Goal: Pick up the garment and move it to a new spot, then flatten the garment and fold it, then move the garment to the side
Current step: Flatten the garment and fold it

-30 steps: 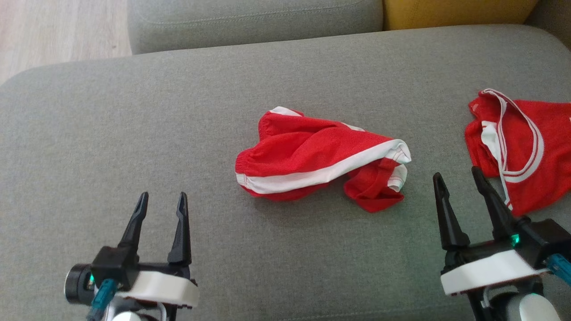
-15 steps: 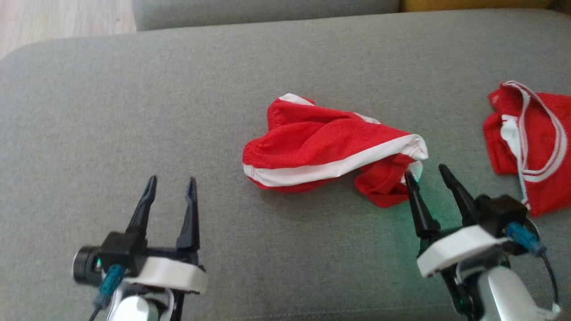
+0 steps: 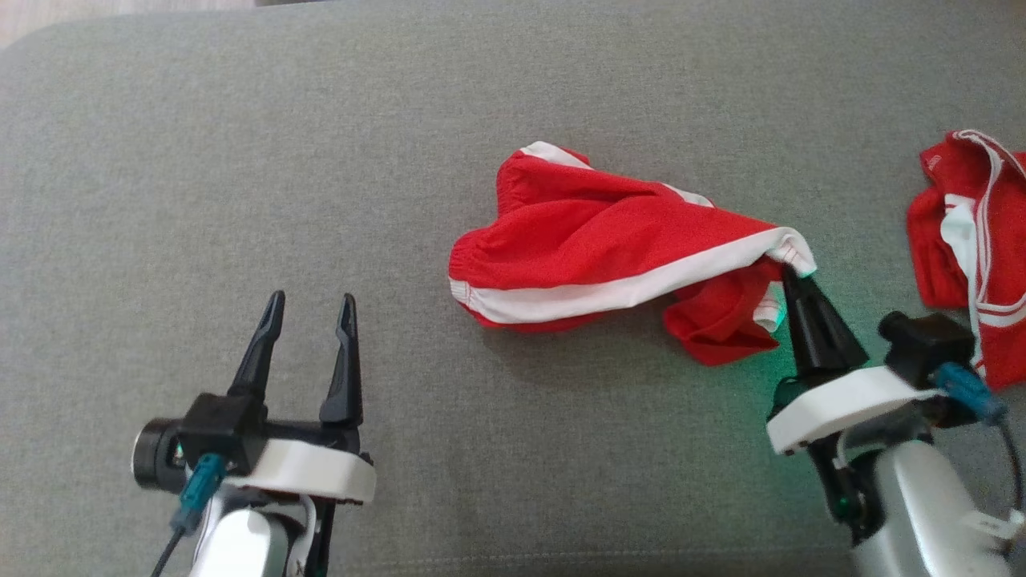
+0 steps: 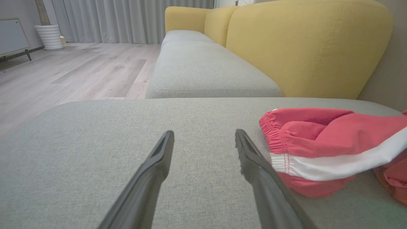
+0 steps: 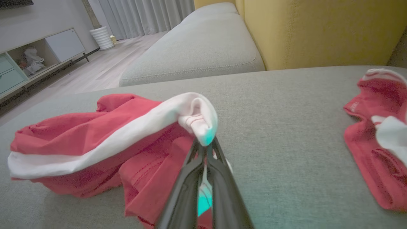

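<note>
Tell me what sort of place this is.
Most likely a home living room: a grey sofa seat with yellow back cushions, floor-length curtains over a pale wood floor, and a low storage cabinet along the wall.

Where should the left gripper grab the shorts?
Grip the gathered waistband at the left end of the shorts, coming low from the side of the left gripper. That thick edge stands off the cushion facing its open jaws; the right gripper pinches the opposite corner.
</note>
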### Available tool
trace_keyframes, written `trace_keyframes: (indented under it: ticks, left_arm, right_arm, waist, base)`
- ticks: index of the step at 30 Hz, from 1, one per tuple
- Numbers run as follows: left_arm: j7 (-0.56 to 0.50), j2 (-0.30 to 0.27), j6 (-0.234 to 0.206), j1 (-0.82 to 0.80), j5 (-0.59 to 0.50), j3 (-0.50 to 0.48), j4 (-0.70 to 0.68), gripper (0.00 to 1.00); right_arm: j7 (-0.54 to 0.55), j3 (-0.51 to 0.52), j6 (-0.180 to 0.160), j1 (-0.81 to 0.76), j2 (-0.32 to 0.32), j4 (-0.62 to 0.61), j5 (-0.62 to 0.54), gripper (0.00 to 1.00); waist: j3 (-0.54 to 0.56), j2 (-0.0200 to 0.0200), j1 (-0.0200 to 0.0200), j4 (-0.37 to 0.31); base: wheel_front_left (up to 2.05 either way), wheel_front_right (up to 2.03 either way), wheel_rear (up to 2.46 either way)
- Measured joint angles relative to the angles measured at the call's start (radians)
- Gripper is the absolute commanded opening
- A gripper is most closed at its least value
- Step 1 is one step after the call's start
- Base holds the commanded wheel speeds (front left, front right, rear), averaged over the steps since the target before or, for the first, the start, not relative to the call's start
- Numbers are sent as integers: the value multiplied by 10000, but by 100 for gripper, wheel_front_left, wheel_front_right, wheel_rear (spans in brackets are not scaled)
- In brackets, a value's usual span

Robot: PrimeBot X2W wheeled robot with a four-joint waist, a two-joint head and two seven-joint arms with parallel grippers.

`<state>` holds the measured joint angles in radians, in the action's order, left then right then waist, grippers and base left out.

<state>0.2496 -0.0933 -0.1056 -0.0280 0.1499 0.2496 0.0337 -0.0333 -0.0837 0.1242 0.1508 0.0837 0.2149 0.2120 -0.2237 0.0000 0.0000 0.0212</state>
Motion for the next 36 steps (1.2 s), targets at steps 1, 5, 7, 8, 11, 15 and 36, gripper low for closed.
trace_keyframes:
  ticks: [1,5,7,8,11,15,36]
  left_arm:
    - [0,0,2,-35,-2,-8,-4,100]
    - [0,23,2,-58,-4,-17,-12,100]
    - [0,35,2,-68,-4,-17,-13,100]
    - [0,38,4,-70,-4,-17,-15,100]
    - [0,50,17,-126,-6,-15,-17,100]
    - [2,90,102,-348,-6,-15,-12,100]
    - [2,178,188,-252,-79,-251,73,100]
  right_arm:
    - [48,61,-2,-36,48,-161,23,0]
    - [366,364,0,-221,357,-696,192,0]
    - [562,516,0,-249,510,-779,380,0]
    - [629,594,-2,-226,564,-788,556,0]
    - [917,667,0,-128,800,-476,943,0]
    - [988,617,0,344,980,571,1417,100]
    - [92,941,0,-1247,765,-1062,1030,100]
  waist:
    - [-10,0,0,-12]
    - [-48,0,0,-85]
    - [-82,0,0,-102]
    - [-105,0,0,-110]
    - [-200,0,0,-108]
    - [-347,0,0,-73]
    - [79,0,0,-371]
  base:
    - [0,0,0]
    - [0,0,0]
    - [0,0,0]
    - [0,0,0]
    - [0,0,0]
    - [0,0,0]
    - [0,0,0]
